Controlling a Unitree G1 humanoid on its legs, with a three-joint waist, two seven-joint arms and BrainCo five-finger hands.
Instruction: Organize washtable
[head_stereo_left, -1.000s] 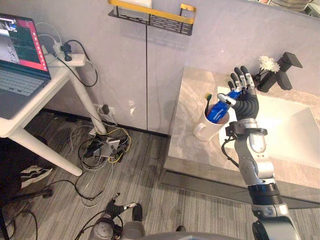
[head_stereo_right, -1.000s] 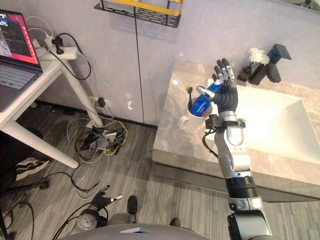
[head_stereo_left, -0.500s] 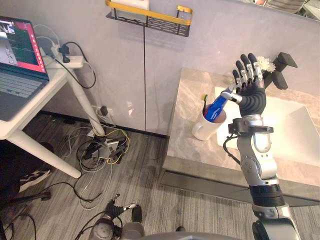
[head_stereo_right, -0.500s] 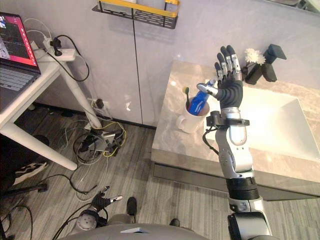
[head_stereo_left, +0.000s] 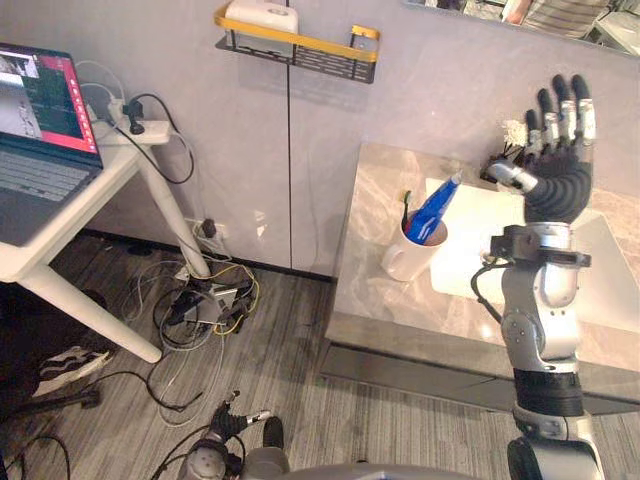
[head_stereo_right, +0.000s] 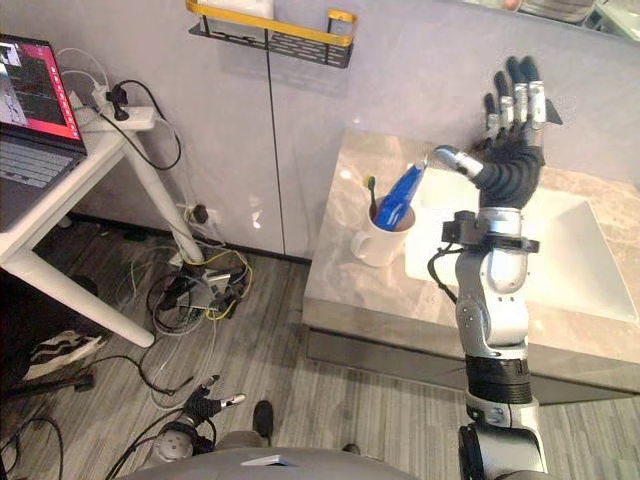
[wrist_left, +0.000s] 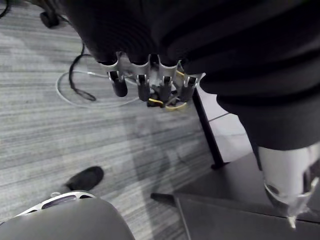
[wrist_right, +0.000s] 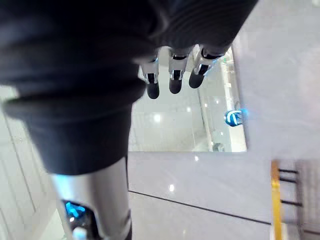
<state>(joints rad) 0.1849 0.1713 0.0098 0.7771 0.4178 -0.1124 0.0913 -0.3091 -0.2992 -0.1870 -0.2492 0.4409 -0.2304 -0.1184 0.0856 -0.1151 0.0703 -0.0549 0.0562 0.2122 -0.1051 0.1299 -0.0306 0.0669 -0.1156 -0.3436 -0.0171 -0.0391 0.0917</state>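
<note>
The right hand (head_stereo_left: 558, 172) is pulling clear now, rising to the upper right of the frame with its fingers stretched straight and spread, gripping nothing. A second ago it was wrapped round the blue tube (head_stereo_left: 432, 212) down at the mug; now it is well apart from it and above the basin (head_stereo_left: 615, 275). The tube is standing on its own in the white mug (head_stereo_left: 408, 258), leaning toward the upper right with its tip poking over the rim, just beside the green toothbrush (head_stereo_left: 406, 207) sharing the same mug. The mug is sitting near the left end of the washtable (head_stereo_left: 375, 305), right of centre in the frame. That looks like a finished drop-off, so this item of the tidying seems done, though from this angle it is hard to say whether the tube's base is resting fully on the mug's bottom. The left hand (head_stereo_right: 205, 408) is hanging low at the bottom left, fingers loose, taking no part.
</note>
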